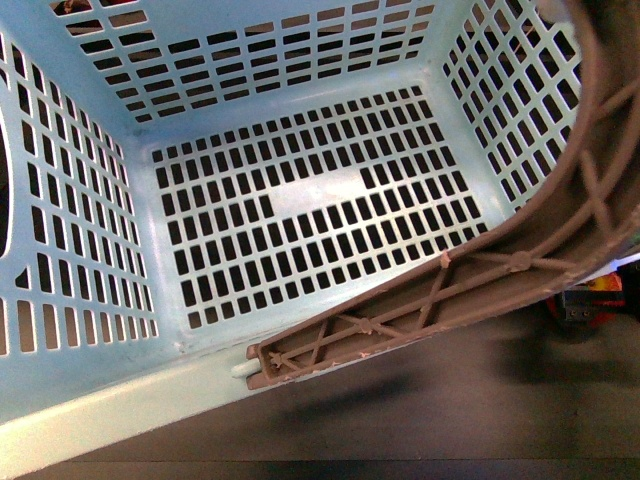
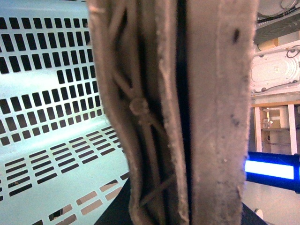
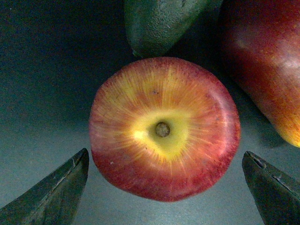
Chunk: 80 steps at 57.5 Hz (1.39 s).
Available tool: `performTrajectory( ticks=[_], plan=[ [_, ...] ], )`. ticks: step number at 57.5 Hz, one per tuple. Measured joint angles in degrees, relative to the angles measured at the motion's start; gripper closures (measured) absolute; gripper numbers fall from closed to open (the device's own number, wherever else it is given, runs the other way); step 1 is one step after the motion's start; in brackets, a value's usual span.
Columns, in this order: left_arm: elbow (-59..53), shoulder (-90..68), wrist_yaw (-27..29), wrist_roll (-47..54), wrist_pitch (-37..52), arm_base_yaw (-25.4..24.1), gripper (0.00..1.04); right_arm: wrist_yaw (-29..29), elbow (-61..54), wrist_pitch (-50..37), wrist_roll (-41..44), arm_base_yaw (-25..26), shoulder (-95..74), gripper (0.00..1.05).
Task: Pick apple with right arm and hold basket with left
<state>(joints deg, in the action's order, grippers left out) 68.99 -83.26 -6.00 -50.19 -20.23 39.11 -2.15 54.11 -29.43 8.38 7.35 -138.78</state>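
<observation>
1. Turquoise plastic basket (image 1: 120, 395) with slotted grid walls and floor fills the left and centre of the front view. Its brown lattice-ribbed swing handle (image 1: 520, 262) sweeps from the near rim up across the right side.
2. The left wrist view is almost filled by that handle, very close, with a basket wall beside it. I cannot tell whether my left tool is open or closed, because its fingers do not show clearly.
3. My right tool (image 3: 165, 190) is open, with one dark finger on each side of the round red apple (image 3: 164, 129). Neither finger clearly touches it.
4. The apple sits on the dark grey tabletop (image 3: 47, 70), its yellow stem patch facing my right wrist camera.
5. A dark green oval fruit (image 3: 159, 23) lies against the apple, and an elongated red fruit (image 3: 267, 61) lies just beside it.
</observation>
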Motion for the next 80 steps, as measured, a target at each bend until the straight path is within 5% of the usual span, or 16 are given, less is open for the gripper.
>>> performTrajectory(
  ticks=[12,20,44,62,80],
  plan=[
    [0.0,0.0,-0.02,0.0,0.0,0.0,0.89,0.15,2.01,0.28,-0.63,-0.13,-1.84,0.09],
    [0.0,0.0,0.0,0.0,0.0,0.0,0.89,0.07,2.16,-0.07,-1.11,-0.22,-2.43,0.26],
    [0.0,-0.02,-0.04,-0.02,0.0,0.0,0.89,2.69,-6.27,-4.26,-0.87,2.32,3.32,0.3],
    [0.0,0.0,0.0,0.0,0.0,0.0,0.89,8.15,-17.55,-3.13,1.84,7.04,24.28,0.3],
    [0.0,0.0,-0.02,0.0,0.0,0.0,0.89,12.96,-22.69,11.69,1.7,8.96,60.85,0.3]
  ],
)
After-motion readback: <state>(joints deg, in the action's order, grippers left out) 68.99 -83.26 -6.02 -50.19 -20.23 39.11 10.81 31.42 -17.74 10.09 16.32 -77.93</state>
